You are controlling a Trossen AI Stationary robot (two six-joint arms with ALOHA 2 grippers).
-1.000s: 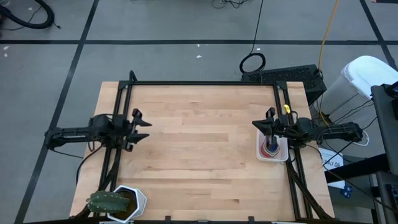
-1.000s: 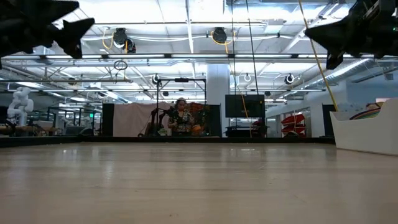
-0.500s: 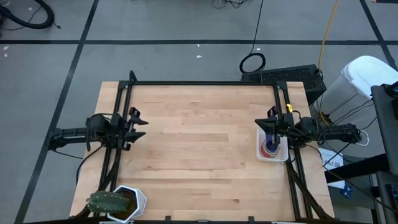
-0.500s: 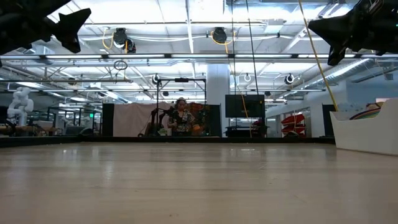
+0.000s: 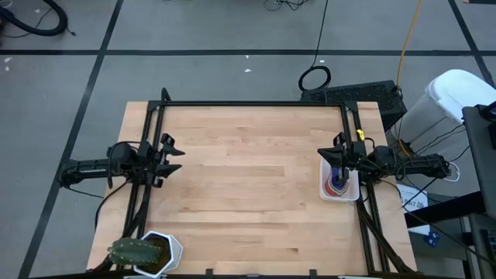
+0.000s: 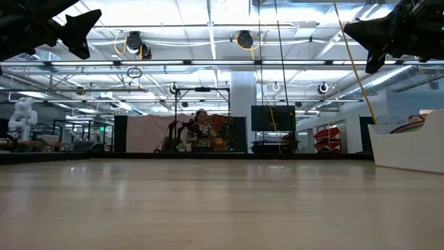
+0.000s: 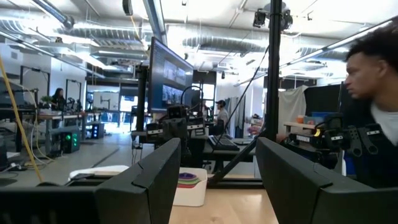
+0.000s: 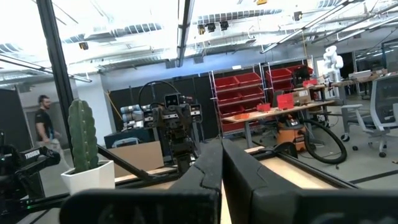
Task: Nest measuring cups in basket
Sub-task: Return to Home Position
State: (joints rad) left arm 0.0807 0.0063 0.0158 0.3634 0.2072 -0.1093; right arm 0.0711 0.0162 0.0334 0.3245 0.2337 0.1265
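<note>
left end effector point(image 5: 175, 155): at the left edge of the counter point(image 5: 248, 194), lifted clear of the wood; fingers point(image 7: 152, 177) spread wide apart, nothing between them.
right end effector point(image 5: 325, 154): at the counter's right edge, hanging above the far end of the basket point(image 5: 326, 194); well above it in the low view; fingers point(image 8: 205, 171) drawn together to a thin slit, gripping nothing.
basket: white, flat on the wood at the counter's right edge, about midway between near and far.
basket, other views: basket point(image 6: 409, 149) at the right margin of the low view; basket point(image 7: 194, 191) beyond the left arm's fingers in the left wrist view.
measuring cups point(image 5: 336, 184): stacked one inside another within the basket; red and blue visible from above; coloured rims of the measuring cups point(image 7: 186, 179) just above the basket wall in the left wrist view; number in the stack impossible to tell.
cactus pot point(image 5: 159, 252): white hexagonal pot with a green cactus, at the near-left corner of the counter, well apart from the basket and both arms; upright in the right wrist view.
room: a person point(image 7: 373, 118) close by beyond the counter in the left wrist view; a second person point(image 6: 201, 133) far off in the low view.
</note>
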